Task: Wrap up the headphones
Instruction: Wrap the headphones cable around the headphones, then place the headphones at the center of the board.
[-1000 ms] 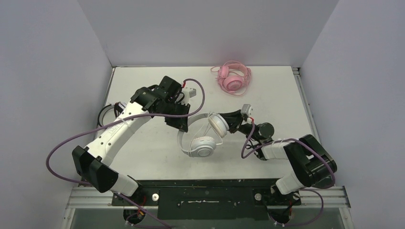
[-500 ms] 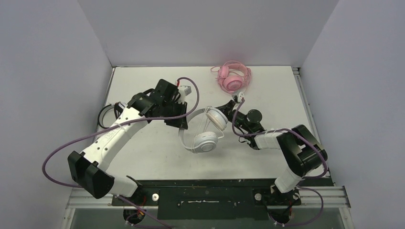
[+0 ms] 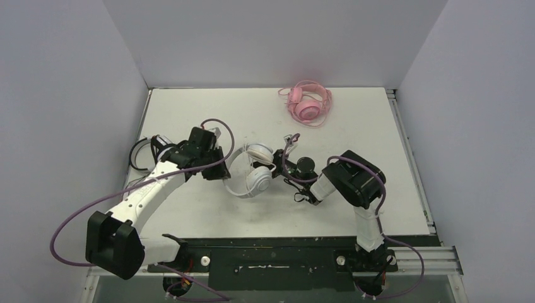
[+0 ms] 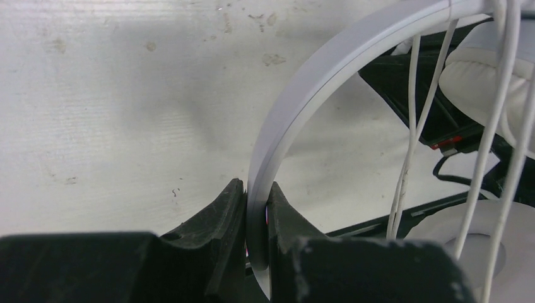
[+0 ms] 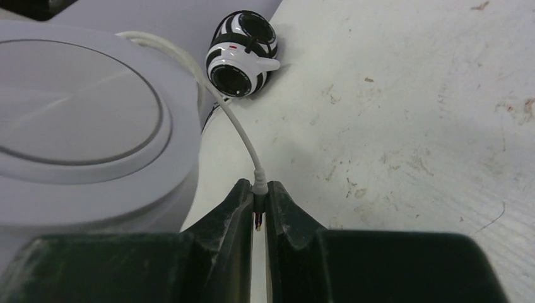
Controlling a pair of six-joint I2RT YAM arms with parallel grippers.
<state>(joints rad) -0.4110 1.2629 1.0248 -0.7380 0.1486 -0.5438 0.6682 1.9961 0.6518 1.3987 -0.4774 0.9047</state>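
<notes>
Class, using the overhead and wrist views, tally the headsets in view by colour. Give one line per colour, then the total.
Pink headset: 1
White headset: 1
Black-and-white headset: 1
Total: 3

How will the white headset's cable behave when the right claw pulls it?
Probably floppy: the white cable curves slackly from the earcup to the right claw. Thin and smooth, it may slip. Its strands hanging by the headband could snag.

near headset (image 3: pixel 257 180) held above table (image 3: pixel 202 113), far headset (image 3: pixel 307 108) behind
</notes>
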